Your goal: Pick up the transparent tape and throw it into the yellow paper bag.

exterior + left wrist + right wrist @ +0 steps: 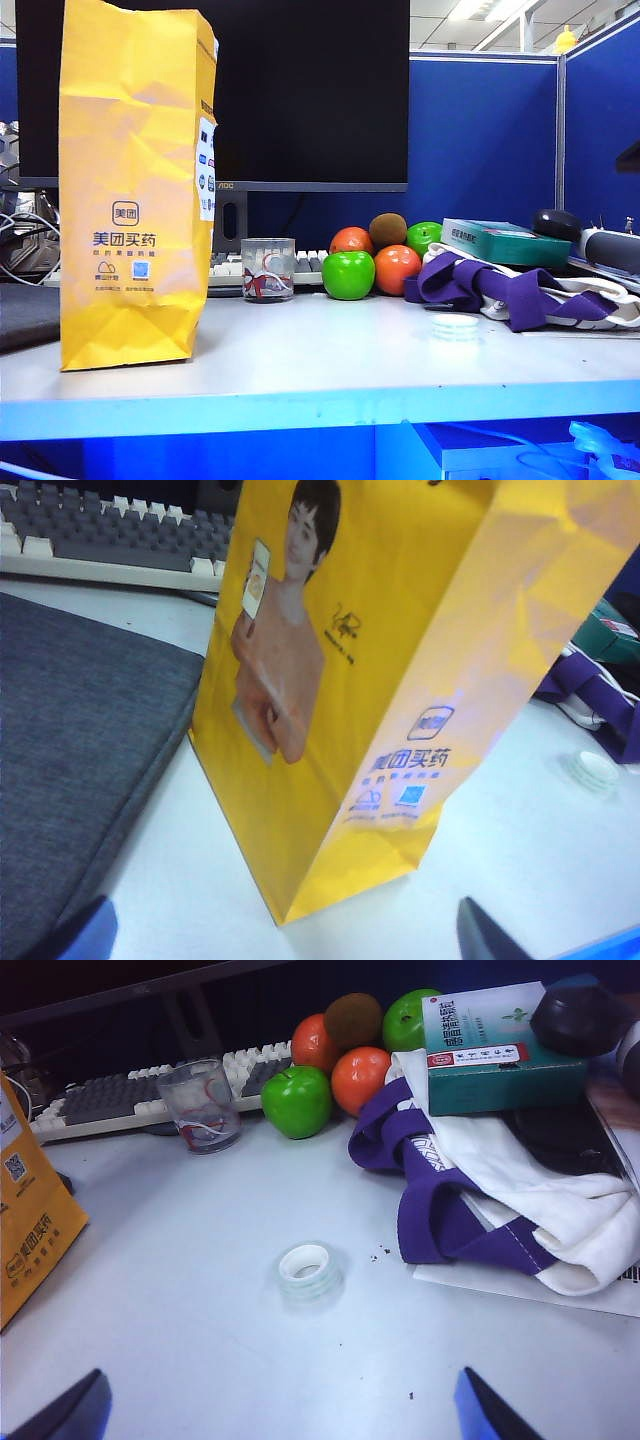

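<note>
Tape roll (455, 326) flat on the white table (300, 370), at about four o'clock from the glass (268, 269) and just in front of the purple and white cloth (520, 290); nothing touching it. Yellow bag (135, 190) upright at nine o'clock from the tape, well apart. Fruit pile (375, 262) at twelve o'clock from the tape, before the keyboard (110, 1100). Left gripper (285, 935) low beside the bag, fingertips spread wide, holding nothing. Right gripper (285, 1410) above bare table with the tape ahead, jaws fully apart, empty
</note>
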### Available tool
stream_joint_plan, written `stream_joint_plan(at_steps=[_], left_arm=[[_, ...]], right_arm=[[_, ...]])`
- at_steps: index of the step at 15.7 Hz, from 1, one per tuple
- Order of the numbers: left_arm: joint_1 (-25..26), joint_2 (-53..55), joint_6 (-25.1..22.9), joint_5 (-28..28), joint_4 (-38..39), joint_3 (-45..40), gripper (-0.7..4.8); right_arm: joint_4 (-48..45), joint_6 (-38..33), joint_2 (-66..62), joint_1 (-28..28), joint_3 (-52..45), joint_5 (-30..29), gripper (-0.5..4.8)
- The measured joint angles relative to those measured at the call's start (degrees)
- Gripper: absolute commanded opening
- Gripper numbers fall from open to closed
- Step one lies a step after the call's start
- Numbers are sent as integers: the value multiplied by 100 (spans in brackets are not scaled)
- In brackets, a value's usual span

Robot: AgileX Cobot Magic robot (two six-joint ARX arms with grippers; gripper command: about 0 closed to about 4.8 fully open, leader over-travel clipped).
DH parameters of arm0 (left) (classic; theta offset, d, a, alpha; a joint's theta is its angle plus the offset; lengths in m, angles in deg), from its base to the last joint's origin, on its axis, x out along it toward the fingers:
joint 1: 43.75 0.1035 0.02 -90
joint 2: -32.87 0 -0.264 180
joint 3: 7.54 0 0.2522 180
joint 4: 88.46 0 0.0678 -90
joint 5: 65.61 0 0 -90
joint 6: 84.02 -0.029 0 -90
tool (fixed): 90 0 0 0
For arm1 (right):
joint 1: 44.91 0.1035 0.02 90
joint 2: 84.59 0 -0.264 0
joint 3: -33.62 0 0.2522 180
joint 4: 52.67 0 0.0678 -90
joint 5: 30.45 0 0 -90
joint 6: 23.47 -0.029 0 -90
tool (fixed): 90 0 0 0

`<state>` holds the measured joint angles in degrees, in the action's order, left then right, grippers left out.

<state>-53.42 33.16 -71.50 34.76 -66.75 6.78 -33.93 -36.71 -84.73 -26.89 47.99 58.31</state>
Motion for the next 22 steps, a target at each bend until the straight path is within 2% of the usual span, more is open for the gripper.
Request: stream_joint_plan(at_steps=[12, 15, 20, 22], left_arm=[[0, 0, -2, 188, -177, -2, 461], [0, 0, 0, 507, -304, 17, 461], [0, 4, -2, 658, -393, 737, 461], [0, 262, -4, 649, -428, 1320, 461]], right_arm=[[-70, -4, 0, 0, 0, -26, 479], [-138, -7, 0, 0, 0, -151, 479], [-782, 96, 0, 2, 0, -299, 479], [-1093, 256, 0, 2, 2, -313, 479]])
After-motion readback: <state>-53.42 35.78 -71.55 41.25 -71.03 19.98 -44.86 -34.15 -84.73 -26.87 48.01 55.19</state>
